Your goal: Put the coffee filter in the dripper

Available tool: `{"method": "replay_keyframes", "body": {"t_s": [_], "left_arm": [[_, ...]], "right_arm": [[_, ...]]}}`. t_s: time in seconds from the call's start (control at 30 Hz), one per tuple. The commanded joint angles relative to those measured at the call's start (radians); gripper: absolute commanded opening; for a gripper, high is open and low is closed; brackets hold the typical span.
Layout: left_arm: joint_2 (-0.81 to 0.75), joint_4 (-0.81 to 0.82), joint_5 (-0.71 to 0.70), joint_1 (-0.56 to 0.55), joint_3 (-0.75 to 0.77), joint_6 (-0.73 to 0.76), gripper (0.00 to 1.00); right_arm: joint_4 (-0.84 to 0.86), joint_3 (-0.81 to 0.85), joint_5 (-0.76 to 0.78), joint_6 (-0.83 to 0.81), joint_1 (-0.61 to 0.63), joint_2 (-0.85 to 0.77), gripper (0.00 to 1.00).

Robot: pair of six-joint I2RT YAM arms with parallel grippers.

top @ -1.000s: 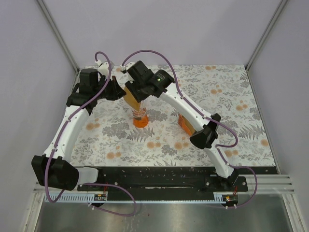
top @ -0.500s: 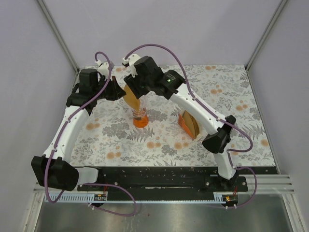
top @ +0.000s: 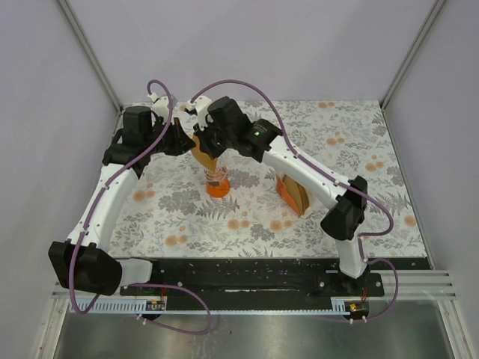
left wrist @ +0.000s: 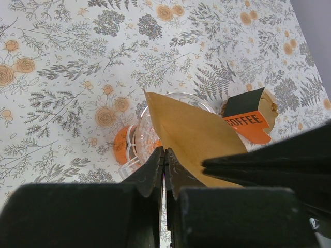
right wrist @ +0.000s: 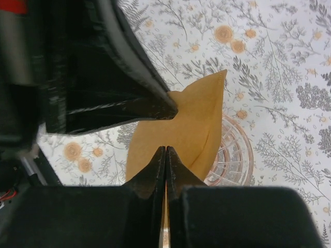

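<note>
The coffee filter (top: 202, 155), a light-brown paper fan, hangs just above the dripper (top: 218, 185), its point down toward the clear funnel. My left gripper (top: 185, 140) is shut on the filter's left edge (left wrist: 191, 129); its tips (left wrist: 164, 154) meet where the paper ends. My right gripper (top: 203, 139) is shut as well, and its tips (right wrist: 165, 151) close on the paper (right wrist: 191, 124) near the middle of the near edge. The dripper's glass rim (right wrist: 235, 155) and orange base (left wrist: 121, 147) show beneath the filter.
An orange and black wedge-shaped holder (top: 293, 193) with a stack of brown papers and an orange COFFEE label (left wrist: 248, 120) stands right of the dripper, by the right arm's forearm. Grey walls close in the flowered tablecloth (top: 359, 149) on three sides.
The right gripper's jaws, apart earlier, have closed on the filter, and that arm has shifted slightly left. The left gripper has kept its grip and the filter has stayed above the dripper.
</note>
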Motion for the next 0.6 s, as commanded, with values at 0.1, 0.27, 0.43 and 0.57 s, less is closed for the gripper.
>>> {"method": "replay_keyframes", "body": {"t_s": [0.1, 0.27, 0.43, 0.57], "left_arm": [[-0.005, 0.036, 0.005, 0.004, 0.036, 0.013, 0.04], [0.012, 0.036, -0.003, 0.004, 0.039, 0.019, 0.17], [0.011, 0.015, -0.023, 0.007, 0.05, 0.039, 0.43], [-0.017, 0.002, -0.02, 0.019, 0.068, 0.051, 0.6]], "right_arm": [[-0.157, 0.194, 0.159, 0.018, -0.005, 0.161, 0.0], [-0.252, 0.291, 0.205, 0.05, -0.005, 0.253, 0.0], [-0.275, 0.3, 0.213, 0.058, -0.005, 0.275, 0.0], [-0.297, 0.301, 0.203, 0.056, -0.004, 0.286, 0.0]]}}
